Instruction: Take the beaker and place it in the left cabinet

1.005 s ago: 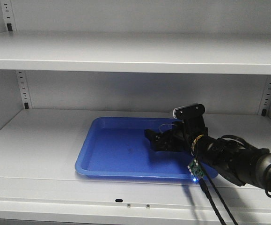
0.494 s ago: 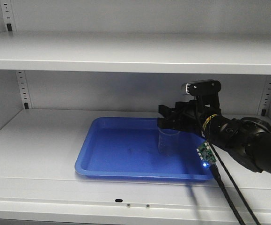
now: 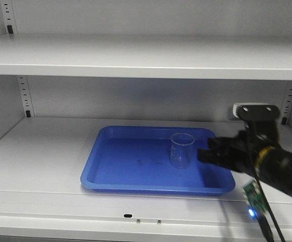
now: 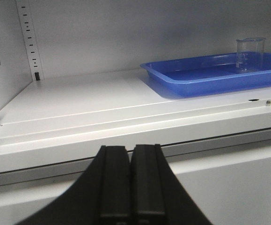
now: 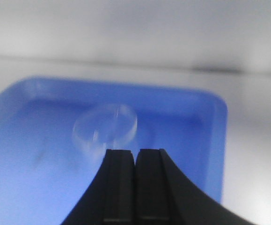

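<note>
The beaker (image 3: 181,149) stands upright just left of the right claw (image 3: 206,154), seemingly pressed together and empty.

The right arm (image 3: 274,169) reaches in low over the shelf's front right corner, blurred in the front view, its gripper (image 5: 135,185) level with both fingers (image 5: 119,185) pressed together and empty, while the left gripper (image 4: 131,187) sits below the shelf's front edge, fingers likewise closed.
</note>
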